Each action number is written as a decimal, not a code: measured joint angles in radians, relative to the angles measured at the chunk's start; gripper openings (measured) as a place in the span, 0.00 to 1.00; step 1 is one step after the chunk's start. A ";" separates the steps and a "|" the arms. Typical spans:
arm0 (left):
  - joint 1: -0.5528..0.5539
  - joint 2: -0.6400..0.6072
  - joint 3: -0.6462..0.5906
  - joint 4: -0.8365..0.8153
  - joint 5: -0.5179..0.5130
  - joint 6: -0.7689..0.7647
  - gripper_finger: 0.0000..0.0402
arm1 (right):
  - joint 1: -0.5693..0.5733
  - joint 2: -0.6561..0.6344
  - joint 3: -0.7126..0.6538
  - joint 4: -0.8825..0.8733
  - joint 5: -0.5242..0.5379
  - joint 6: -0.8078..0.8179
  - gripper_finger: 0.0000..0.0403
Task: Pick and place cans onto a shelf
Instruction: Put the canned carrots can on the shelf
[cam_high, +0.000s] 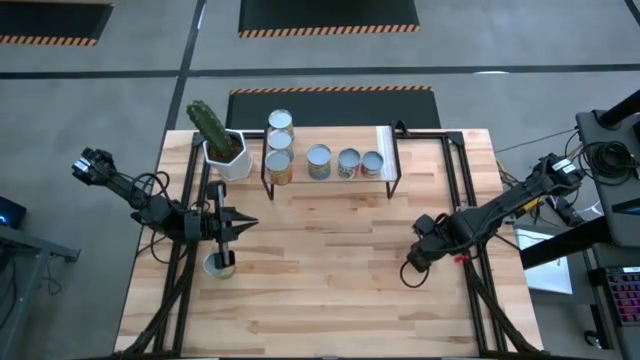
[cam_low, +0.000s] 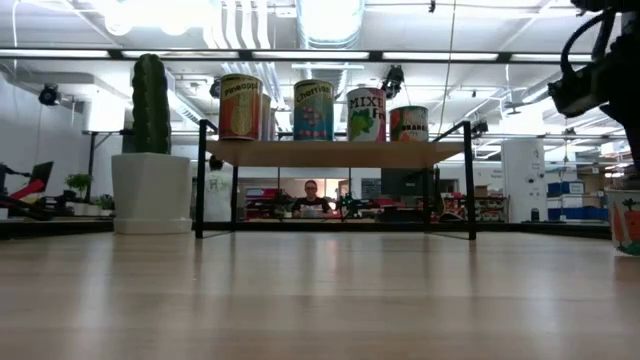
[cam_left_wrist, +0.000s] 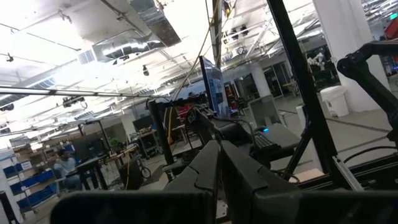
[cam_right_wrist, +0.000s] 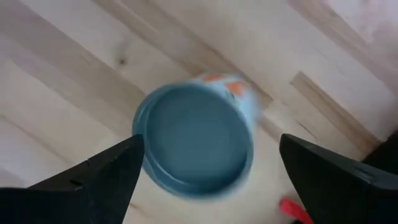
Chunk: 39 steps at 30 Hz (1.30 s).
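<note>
The high view looks straight down on a wooden table (cam_high: 330, 270). At the far side stands the shelf (cam_high: 330, 165), a low rack with a light wood top and thin black legs. Six cans sit on top of it. Two cans (cam_high: 280, 123) stand one behind the other at the left end, with a third (cam_high: 279, 167) in front of them. Three more cans (cam_high: 345, 163) stand in a row to the right. Just left of the shelf is a white pot with a green cactus (cam_high: 215, 135).

The right pincer (cam_high: 415, 262) hangs over the right part of the table, well apart from the shelf. Its fingers (cam_right_wrist: 106, 177) are spread wide apart. In the right wrist view a can with a round blue-grey top (cam_right_wrist: 196, 143) stands on the table right under the pincer, between the two fingers. The fingers do not touch it. A bit of orange shows on its side.

The left pincer (cam_high: 238, 224) waits over the left part of the table. Its fingers are pressed together and hold nothing. One more can (cam_high: 219, 264) stands on the table just beside it.

The low view shows the cans lined up on the shelf, with the cactus pot to the left. A person (cam_low: 311, 197) sits far back in the room.
</note>
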 joint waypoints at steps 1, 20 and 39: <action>0.000 0.000 0.000 0.000 0.000 0.000 0.00 | 0.000 0.001 -0.009 0.018 0.000 -0.007 0.90; 0.000 0.000 0.000 0.000 0.000 0.000 0.00 | -0.040 0.000 -0.011 0.034 -0.021 -0.052 0.90; 0.000 0.000 0.000 -0.005 0.000 0.000 0.00 | -0.050 0.113 0.072 0.029 -0.086 -0.084 0.90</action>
